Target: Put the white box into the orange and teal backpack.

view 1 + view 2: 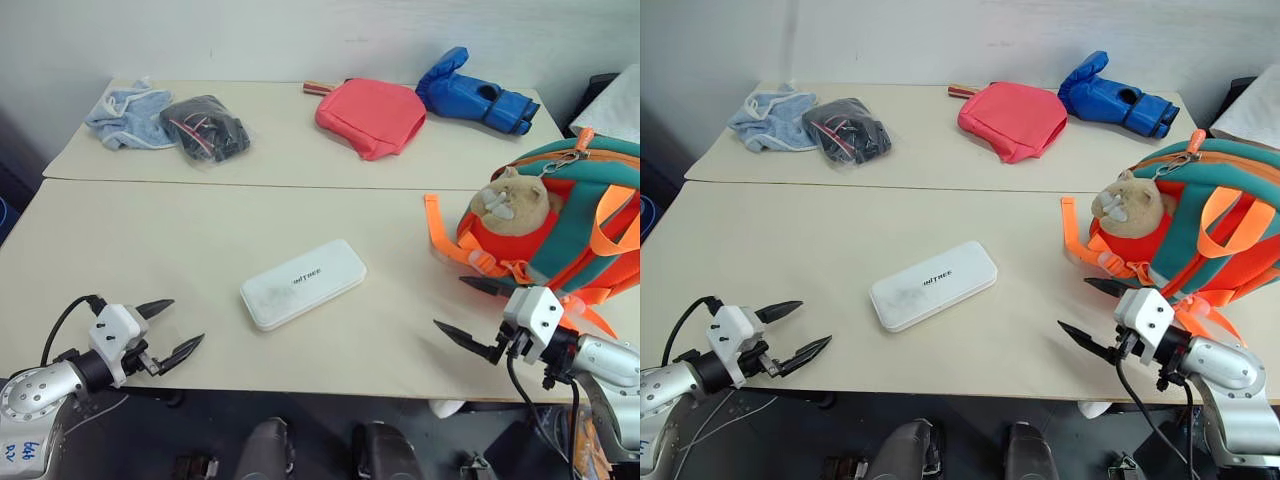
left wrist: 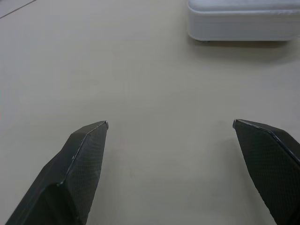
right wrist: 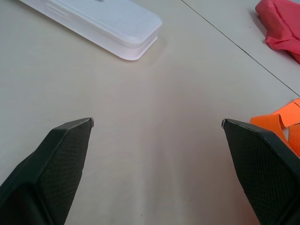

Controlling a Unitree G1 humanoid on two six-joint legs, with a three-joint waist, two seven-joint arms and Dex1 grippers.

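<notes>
Lying flat near the middle of the beige table (image 1: pixel 150 250), the white box (image 1: pixel 303 283) sits at a slant between the two grippers, its small dark lettering facing up. Neither gripper touches it. The left gripper (image 1: pixel 177 328) hovers over the near left edge of the table, its two black fingers spread wide with nothing between them; the box lies ahead of it and to its right, and in the left wrist view one rounded end of the box shows beyond the spread fingertips (image 2: pixel 89 140). The right gripper (image 1: pixel 470 312) hovers over the near right edge, fingers likewise wide and empty, with the box ahead and to its left.

The orange and teal backpack (image 1: pixel 575 215) stands at the right end of the table, just beyond the right gripper, its beige plush animal (image 1: pixel 515 205) facing the box and bright orange straps trailing onto the tabletop. Box and backpack are well apart.

On the far table lie a light blue cloth (image 1: pixel 127 113), a dark bundle in clear wrap (image 1: pixel 206 127), a pink-red pouch (image 1: pixel 372 115) and a blue glove (image 1: pixel 473 93).
</notes>
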